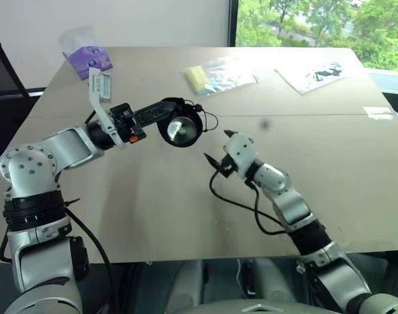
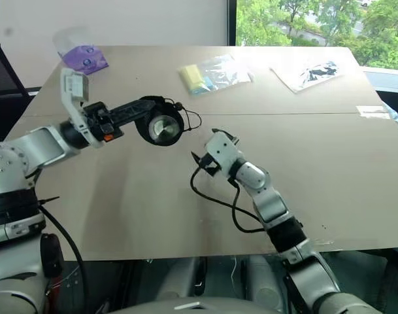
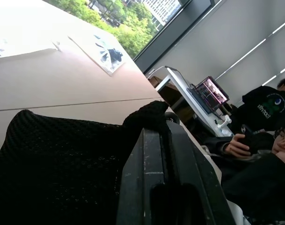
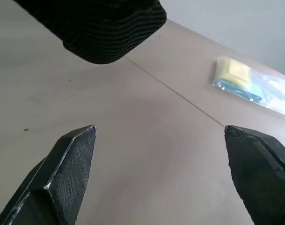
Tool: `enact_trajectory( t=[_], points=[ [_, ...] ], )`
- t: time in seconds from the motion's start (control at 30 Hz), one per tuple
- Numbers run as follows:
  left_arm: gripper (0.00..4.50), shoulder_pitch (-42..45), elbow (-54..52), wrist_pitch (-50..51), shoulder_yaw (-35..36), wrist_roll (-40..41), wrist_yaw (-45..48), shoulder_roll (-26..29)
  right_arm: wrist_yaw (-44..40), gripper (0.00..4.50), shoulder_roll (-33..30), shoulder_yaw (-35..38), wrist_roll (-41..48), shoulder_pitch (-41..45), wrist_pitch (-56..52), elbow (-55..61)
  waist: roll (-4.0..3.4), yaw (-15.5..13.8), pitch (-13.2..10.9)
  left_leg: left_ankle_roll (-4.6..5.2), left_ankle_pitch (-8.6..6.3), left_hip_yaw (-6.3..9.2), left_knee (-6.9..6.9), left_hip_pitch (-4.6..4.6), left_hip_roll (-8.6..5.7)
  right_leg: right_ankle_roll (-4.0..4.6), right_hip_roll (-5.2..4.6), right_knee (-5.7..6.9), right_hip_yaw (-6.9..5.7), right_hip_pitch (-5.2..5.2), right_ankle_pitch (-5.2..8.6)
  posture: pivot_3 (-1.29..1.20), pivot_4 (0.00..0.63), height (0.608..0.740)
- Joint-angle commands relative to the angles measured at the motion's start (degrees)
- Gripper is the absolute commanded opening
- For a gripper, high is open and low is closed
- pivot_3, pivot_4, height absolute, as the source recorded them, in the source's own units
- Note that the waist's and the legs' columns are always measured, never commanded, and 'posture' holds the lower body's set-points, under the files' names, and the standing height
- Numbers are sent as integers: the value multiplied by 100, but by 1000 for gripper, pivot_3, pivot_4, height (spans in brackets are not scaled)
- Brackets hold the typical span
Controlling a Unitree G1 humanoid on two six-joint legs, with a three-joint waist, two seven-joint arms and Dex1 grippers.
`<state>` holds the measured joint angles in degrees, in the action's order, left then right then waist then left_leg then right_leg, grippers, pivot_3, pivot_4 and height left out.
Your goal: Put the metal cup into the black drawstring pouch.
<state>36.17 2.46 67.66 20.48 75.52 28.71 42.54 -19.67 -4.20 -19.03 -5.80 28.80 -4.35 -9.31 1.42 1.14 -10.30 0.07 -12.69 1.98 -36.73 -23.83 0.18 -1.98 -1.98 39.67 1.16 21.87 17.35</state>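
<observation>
The left tool (image 1: 161, 112) is clamping the soft black fabric pouch (image 1: 180, 124), shiny steel cup (image 1: 182, 131) already inside, mouth facing up toward the head cameras, the wide-open right tool (image 1: 219, 146) to its lower right.

Shiny smooth metal cup (image 1: 181, 131) sits in the matte, coarse-knit black drawstring pouch (image 1: 174, 112) above the matte table (image 1: 329, 170).

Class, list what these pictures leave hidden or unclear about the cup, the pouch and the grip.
- Metal cup: head views show its shiny end; the black drawstring pouch hides its sides.
- Left gripper: its fingertips are buried in fabric.
- Pouch in the right wrist view: cut off by the edge.
</observation>
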Motion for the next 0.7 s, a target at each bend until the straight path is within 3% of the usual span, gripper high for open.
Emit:
enact_trajectory(
  t=[0.03, 0.47, 0.7],
  points=[
    [0, 108, -34, 18, 99, -62, 180, 126, 56, 4446, 208, 310, 281, 113, 218, -3, 0, -9, 0, 0, 0, 1, 0, -1, 0, 0, -2, 0, -1, 0, 0, 0, 150, 740],
    [0, -325, -313, -48, 269, -253, 215, 138, -975, 4446, 477, 394, 1234, 95, 382, 477, 0, 111, 0, 0, 0, 2, 0, 0, 2, 0, -7, 3, 10, 1, 0, 0, 150, 740],
    [0, -486, -518, -15, 425, -140, 87, 61, -1026, 4446, 503, 463, 1301, 198, 324, 348, 0, 110, 0, 1, 0, 3, 0, 0, 3, 0, -9, 5, 13, 2, 0, 0, 150, 740]
  ],
)
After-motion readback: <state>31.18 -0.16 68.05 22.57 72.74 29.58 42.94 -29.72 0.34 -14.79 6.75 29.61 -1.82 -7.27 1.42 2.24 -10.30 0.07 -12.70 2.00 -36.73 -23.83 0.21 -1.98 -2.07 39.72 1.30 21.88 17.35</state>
